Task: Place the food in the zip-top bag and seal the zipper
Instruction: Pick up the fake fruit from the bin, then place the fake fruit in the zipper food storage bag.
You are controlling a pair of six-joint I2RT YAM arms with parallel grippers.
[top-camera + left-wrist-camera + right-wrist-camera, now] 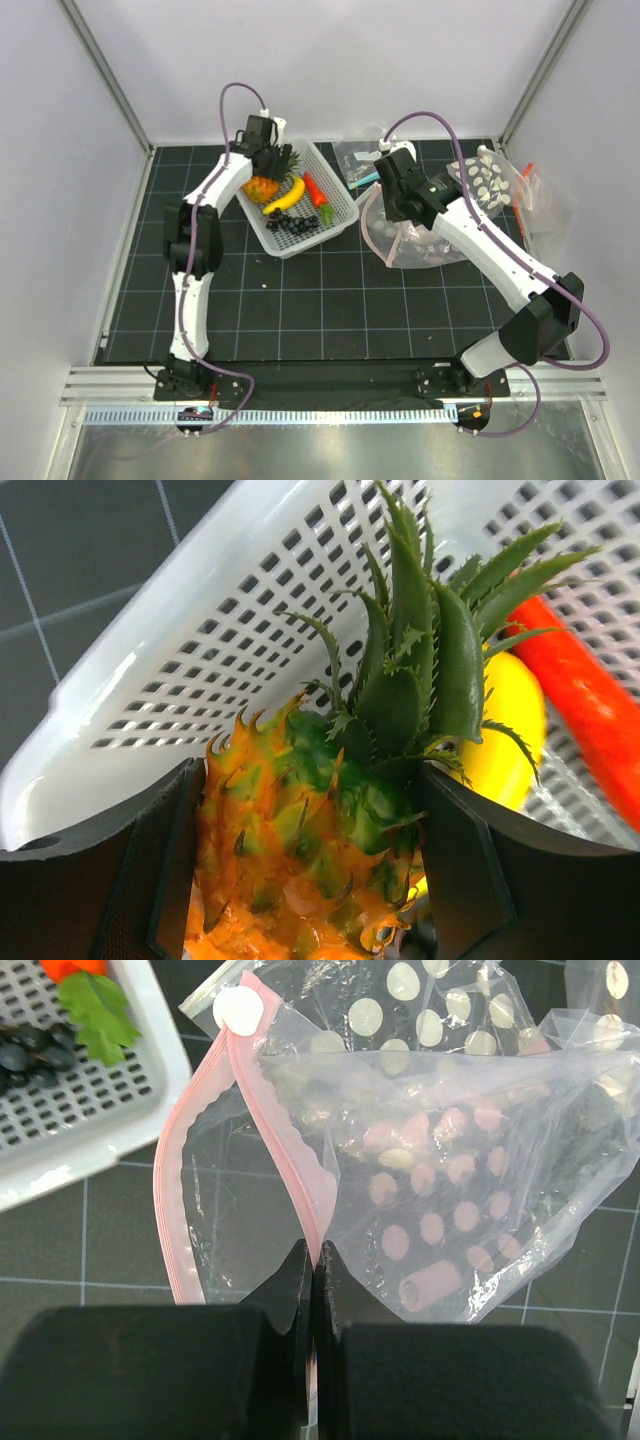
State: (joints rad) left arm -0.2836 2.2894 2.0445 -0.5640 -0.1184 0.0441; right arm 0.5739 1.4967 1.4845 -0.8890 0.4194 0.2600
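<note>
In a white basket (300, 244) lie the food pieces: an orange pineapple (262, 186), a yellow banana (285, 197), a red carrot (315, 189) and dark grapes (290, 224). My left gripper (310, 860) reaches into the basket. Its fingers press both sides of the pineapple (300, 820), whose green crown points away. The banana (515, 720) and carrot (590, 700) lie to the right of it. To the right of the basket, the dotted zip-top bag (440, 1210) lies with its mouth open. My right gripper (313, 1250) is shut on one pink zipper (280, 1140) strip.
Behind the right arm lie a white-dotted bag with an orange strip (490, 180) and a clear bag with a teal strip (360, 160). The basket's corner (90, 1130) sits close to the bag's mouth. White walls and metal posts close in the black gridded mat.
</note>
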